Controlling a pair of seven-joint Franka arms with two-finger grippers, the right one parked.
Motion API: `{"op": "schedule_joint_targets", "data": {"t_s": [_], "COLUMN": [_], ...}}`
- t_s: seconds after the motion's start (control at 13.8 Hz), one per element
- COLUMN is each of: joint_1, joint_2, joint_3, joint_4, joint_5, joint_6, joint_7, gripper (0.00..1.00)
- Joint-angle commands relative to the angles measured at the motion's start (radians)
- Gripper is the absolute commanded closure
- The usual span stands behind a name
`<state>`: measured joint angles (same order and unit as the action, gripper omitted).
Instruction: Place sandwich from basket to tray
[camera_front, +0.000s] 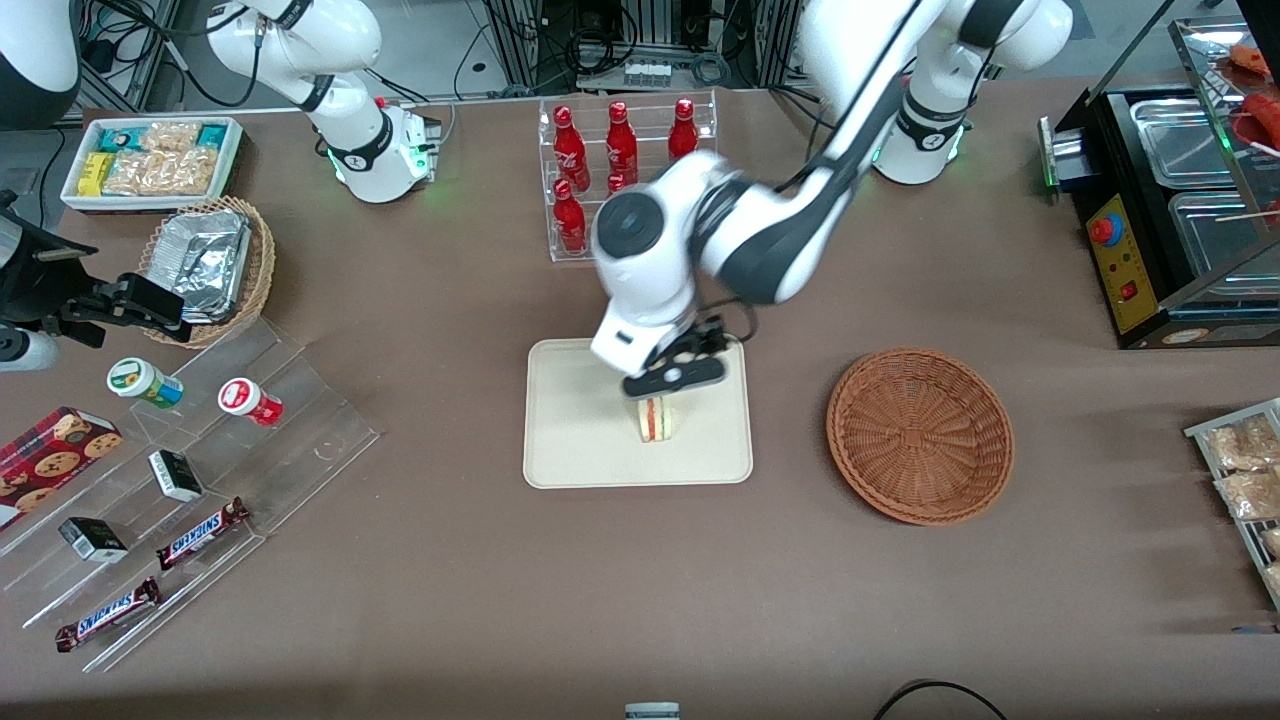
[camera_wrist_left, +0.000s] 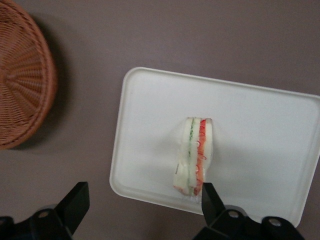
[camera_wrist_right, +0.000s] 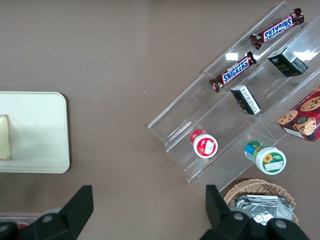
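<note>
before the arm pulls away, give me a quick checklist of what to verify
1. Triangular white-bread sandwich rests on the cream rectangular tray: ok.
2. Sandwich inside the tray's rim: ok, and it sits near the middle.
3. Left gripper open, fingers spread wider than the sandwich: ok.
4. Fingers free of the sandwich: ok, though one fingertip shows right at its end.
5. Round reddish-brown wicker basket has no sandwich in it: ok.
6. Sandwich stands steady on its edge: cannot tell.
</note>
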<state>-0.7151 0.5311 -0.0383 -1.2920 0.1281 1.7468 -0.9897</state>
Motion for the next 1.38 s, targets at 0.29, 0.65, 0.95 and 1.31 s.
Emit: {"op": "schedule_joint_targets", "data": {"t_s": [0.29,0.65,0.95,1.31], "joint_1": [0.251,0.465,0.667,0.773], "joint_2": [-0.337,-0.452,-0.581,-0.617], "joint_3": [-0.003,-0.003,-0.002,0.014], "joint_4": [-0.087,-0.140,-0.277,-0.291], "joint_5": [-0.074,-0.078,-0.154,-0.193], "joint_6": [-0.303,-0.412,-0.400,-0.401], "joint_7": [0.242,0.575,0.862,0.947], "gripper": [0.00,0.00,0.00,0.00]}}
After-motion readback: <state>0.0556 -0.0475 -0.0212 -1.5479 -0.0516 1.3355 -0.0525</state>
